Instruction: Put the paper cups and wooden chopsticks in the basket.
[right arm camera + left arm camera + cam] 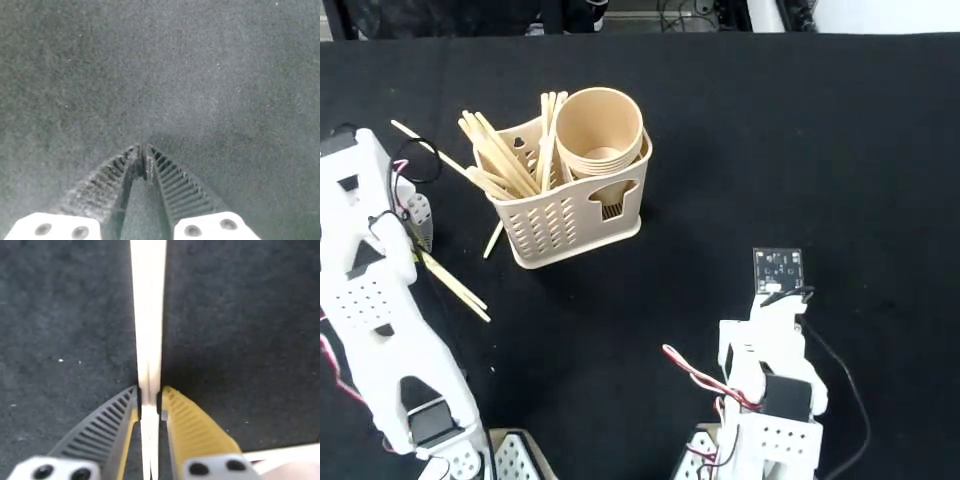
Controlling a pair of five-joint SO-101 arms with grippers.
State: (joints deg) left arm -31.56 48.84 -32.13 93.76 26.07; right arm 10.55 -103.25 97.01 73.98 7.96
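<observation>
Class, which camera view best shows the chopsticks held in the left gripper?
The left wrist view: the chopsticks run out between the left gripper's shut fingers, close up. The high view shows one end poking out from under that arm. The right wrist view faces black table.

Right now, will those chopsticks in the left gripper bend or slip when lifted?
Probably stiff: the chopsticks run straight out from the left gripper without sagging. Likely light, being thin wood. Pinched at one narrow spot, they might swivel.
</observation>
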